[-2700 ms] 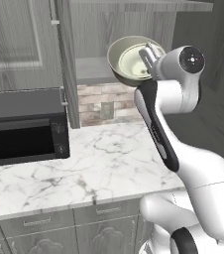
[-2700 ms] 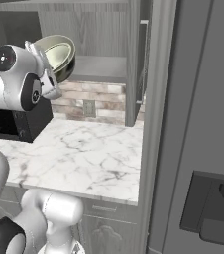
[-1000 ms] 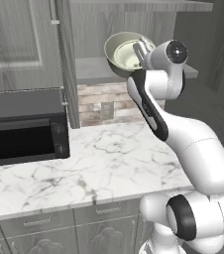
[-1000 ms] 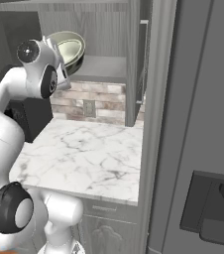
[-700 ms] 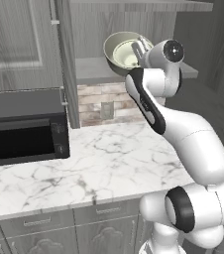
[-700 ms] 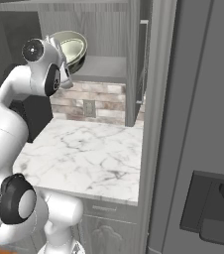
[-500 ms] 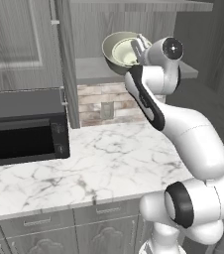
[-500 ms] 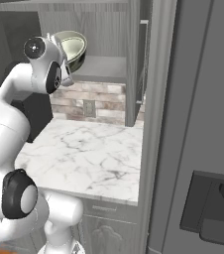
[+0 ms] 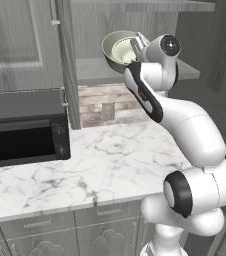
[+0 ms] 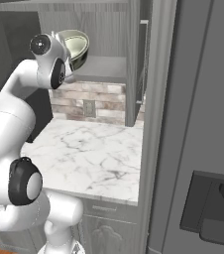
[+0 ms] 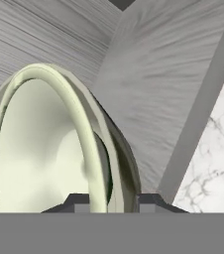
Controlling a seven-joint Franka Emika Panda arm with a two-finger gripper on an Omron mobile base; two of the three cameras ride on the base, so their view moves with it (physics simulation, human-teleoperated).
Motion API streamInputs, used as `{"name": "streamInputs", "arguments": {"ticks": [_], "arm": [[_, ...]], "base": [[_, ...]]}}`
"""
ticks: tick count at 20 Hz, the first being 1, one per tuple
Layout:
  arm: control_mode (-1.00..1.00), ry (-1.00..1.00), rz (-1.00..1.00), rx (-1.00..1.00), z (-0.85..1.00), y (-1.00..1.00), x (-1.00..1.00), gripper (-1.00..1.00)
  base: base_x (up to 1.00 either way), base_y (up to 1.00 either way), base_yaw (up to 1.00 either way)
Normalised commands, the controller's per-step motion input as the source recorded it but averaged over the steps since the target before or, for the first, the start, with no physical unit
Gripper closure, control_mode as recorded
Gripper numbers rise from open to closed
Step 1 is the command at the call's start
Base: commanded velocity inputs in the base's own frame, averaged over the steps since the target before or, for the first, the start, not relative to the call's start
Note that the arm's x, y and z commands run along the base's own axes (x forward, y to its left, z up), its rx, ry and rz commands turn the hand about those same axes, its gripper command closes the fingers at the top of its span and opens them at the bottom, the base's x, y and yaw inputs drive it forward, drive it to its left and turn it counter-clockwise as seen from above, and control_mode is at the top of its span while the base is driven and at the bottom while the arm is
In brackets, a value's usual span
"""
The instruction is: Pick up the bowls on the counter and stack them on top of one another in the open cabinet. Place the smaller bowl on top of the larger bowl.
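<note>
A: What is the pincer (image 11: 108,201) doing?

B: It is pinching the rim of the larger bowl (image 9: 118,49). One fingertip (image 11: 77,200) is inside the bowl and the other is outside, so its jaws are close together with the bowl's wall between them.

A: Where is the bowl, going by the pincer?

B: Right at its tips. In the left base view the bowl sticks out to the left of the pincer (image 9: 135,45), tipped on its side so you can see its pale inside. In the right base view the larger bowl (image 10: 77,47) sits just to the right of the arm's round white head.

A: And what is under the pincer?

B: The flat grey shelf of the open cabinet (image 9: 97,70). The bowl is up in that opening, just above the shelf. I cannot tell if it touches the shelf.

A: What is farther down?

B: The counter (image 9: 100,165), the white marble one, well below the pincer. In the hand view you can see a bit of the counter (image 11: 213,158) off to the right, past the shelf edge.

A: Anything off to the side?

B: A black microwave (image 9: 22,130), low and to the left of the pincer in the left base view.
</note>
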Motion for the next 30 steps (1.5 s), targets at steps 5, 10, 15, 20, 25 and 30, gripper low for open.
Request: {"name": "streamInputs", "arguments": {"ticks": [5, 10, 15, 20, 25, 30], "arm": [[-1.00, 0.00, 0.00, 0.00, 0.00, 0.00, 0.20, 1.00], [-1.00, 0.00, 0.00, 0.00, 0.00, 0.00, 0.23, 1.00], [-1.00, 0.00, 0.00, 0.00, 0.00, 0.00, 0.20, 1.00], [-1.00, 0.00, 0.00, 0.00, 0.00, 0.00, 0.24, 1.00], [-1.00, 0.00, 0.00, 0.00, 0.00, 0.00, 0.24, 1.00], [-1.00, 0.00, 0.00, 0.00, 0.00, 0.00, 0.24, 1.00]], "base": [[0.00, 0.00, 0.00], [0.00, 0.00, 0.00], [0.00, 0.00, 0.00], [0.00, 0.00, 0.00], [0.00, 0.00, 0.00], [0.00, 0.00, 0.00]]}}
